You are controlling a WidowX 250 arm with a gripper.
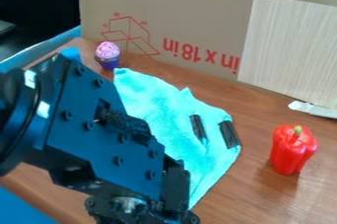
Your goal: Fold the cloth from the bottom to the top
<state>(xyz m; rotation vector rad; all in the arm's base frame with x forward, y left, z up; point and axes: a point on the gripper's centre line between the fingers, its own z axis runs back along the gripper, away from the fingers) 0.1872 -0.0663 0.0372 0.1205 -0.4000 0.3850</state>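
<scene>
Cloth (pixel 164 104): spread on the surface (pixel 303 203), two dark strips (pixel 198 128) on it
Gripper (pixel 141 208): at the cloth's near edge; wide or narrow, cannot tell
Red pepper (pixel 291 149): beside the cloth
Toy cupcake (pixel 107 54): near its far corner

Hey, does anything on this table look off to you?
The cardboard at the back of the table looks upside down: its red print is inverted. The teal cloth lies unevenly, a small peak jutting from its far edge. I see nothing spilled.

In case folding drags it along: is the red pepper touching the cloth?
Apart: the camera view shows brown table between the red pepper and the cloth.
</scene>
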